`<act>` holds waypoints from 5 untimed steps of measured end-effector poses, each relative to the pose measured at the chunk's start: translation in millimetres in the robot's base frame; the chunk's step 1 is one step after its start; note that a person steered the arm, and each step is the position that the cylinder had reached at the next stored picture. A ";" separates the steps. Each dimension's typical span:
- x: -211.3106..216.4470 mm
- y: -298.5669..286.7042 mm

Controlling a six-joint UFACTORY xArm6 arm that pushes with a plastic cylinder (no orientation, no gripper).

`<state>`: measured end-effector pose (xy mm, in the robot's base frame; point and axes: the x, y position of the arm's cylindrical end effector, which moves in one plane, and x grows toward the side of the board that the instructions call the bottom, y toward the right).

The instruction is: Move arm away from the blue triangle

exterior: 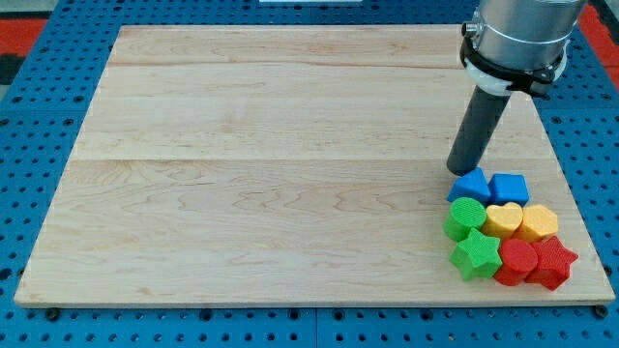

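The blue triangle (pixel 471 185) lies at the top left of a cluster of blocks near the board's bottom right corner. My tip (pixel 461 170) stands right at the triangle's upper left edge, touching or nearly touching it. The dark rod rises from there up to the grey arm body (pixel 517 34) at the view's top right.
Packed against the triangle are a blue cube (pixel 509 187), a green cylinder (pixel 465 217), a yellow heart (pixel 503 219), a yellow hexagon (pixel 539 222), a green star (pixel 476 254), a red cylinder (pixel 517 259) and a red star (pixel 552 261). The wooden board (pixel 271 164) lies on a blue perforated table.
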<state>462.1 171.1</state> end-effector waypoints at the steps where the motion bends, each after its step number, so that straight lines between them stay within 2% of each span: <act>1: 0.0 -0.3; 5: -9.2 -0.5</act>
<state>452.9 170.7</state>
